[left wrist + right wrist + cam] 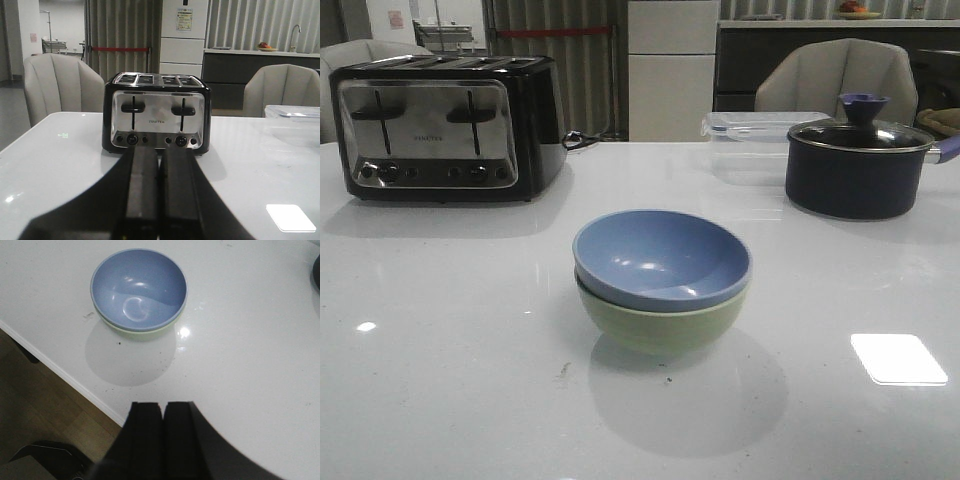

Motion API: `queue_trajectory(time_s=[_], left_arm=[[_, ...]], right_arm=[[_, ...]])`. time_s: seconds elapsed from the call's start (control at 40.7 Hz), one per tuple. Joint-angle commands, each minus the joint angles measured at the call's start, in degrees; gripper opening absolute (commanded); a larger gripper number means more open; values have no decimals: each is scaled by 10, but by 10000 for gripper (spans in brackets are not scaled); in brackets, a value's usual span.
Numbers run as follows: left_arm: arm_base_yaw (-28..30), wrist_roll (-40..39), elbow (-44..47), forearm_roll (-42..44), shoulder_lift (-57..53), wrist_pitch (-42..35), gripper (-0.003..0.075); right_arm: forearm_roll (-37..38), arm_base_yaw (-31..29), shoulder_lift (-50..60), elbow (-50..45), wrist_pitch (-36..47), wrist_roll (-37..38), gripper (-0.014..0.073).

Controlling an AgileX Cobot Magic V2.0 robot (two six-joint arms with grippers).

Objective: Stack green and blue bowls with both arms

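Both grippers are closed on nothing: my left gripper (pixel 159 200) shows its fingers pressed together, pointing at a four-slot toaster (pixel 156 117), and my right gripper (pixel 163 440) is likewise shut, held above the table edge with the bowls ahead of it and well apart from them. Neither arm appears in the front view.

Task state: the blue bowl (pixel 662 258) sits nested inside the green bowl (pixel 660 322), tilted slightly so that more green rim shows on one side. The stack stands alone near the middle of the white table (pixel 440 380), touching nothing else. I judge the stacking done, with nothing left but perhaps to hold the arms clear.

Surface: glossy white, with reflected light patches and a few dark specks near the stack. Behind it stand the toaster on the robot's left, and on the right a dark lidded pot (pixel 860 165) just beside a clear lidded container (pixel 750 140).

Room: upholstered chairs, a pale refrigerator, vertical panelling and a counter with a tap.
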State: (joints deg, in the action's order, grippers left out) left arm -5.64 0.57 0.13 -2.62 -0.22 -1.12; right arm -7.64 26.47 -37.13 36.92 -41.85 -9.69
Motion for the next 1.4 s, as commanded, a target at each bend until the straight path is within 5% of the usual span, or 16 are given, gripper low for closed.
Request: queue_trajectory(time_s=[0.0, 0.221, 0.418, 0.566, 0.934, 1.377], left_arm=[[0, -6, 4, -4, -12, -52, 93], [0, -6, 4, -4, -11, -52, 93], [0, -6, 4, -4, -11, -52, 93], [0, -6, 4, -4, -11, -52, 93], [0, -6, 4, -4, -11, -52, 93], [0, -6, 4, -4, -11, -52, 93]], right_arm=[[4, 0, 2, 15, 35, -3, 57], [3, -59, 51, -12, 55, -3, 57], [3, -199, 161, -132, 182, -3, 57], [3, -250, 269, -230, 274, -3, 57], [2, -258, 390, -384, 414, -3, 57], [9, -258, 389, -383, 426, 16, 57]])
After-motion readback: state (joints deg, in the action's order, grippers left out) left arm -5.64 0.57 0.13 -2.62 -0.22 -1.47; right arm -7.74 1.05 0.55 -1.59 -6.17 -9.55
